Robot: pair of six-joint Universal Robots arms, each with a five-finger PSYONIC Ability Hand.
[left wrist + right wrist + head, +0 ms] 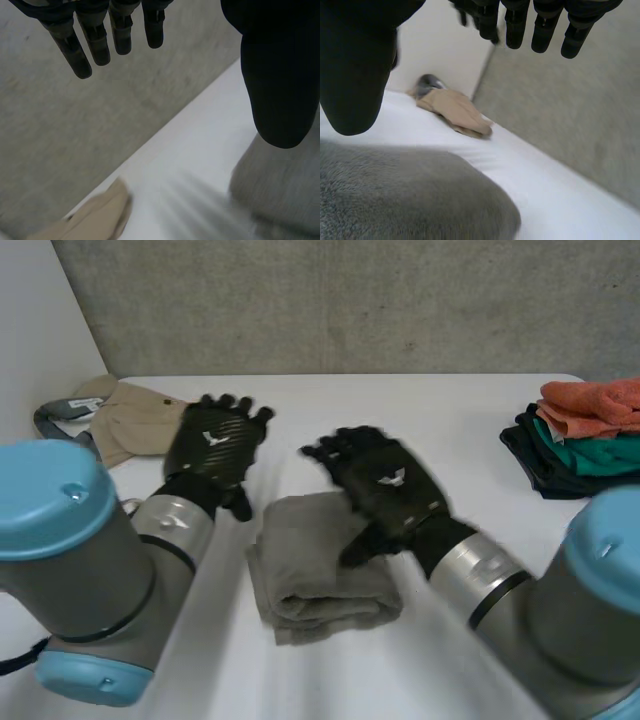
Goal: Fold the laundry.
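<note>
The grey towel [320, 575] lies in the middle of the white table [450, 420], already folded into a thick bundle, so treat this as the finishing step: you either press the bundle flat or carry it over to the stack of folded clothes [585, 435] at the table's right edge. To do that well, bring both hands down level on opposite sides of the bundle and slide your fingers under the lowest layer rather than pinching the top one. Lift both sides together so the layers do not slip apart, because the soft cloth will likely sag if you carry it from one side. Your left hand [215, 450] hovers above the table just beside the towel's far left corner. In its wrist view the fingers [97, 45] are straight and spread, the thumb well away from them, with nothing held. Your right hand [385, 490] hangs over the towel's far right part. Its fingers [516, 27] are likewise extended and relaxed, the thumb apart, gripping nothing, and the towel lies under the palm unclasped. A tan garment [135, 420] lies at the table's far left corner, well apart from the towel, and is probably your next item.
</note>
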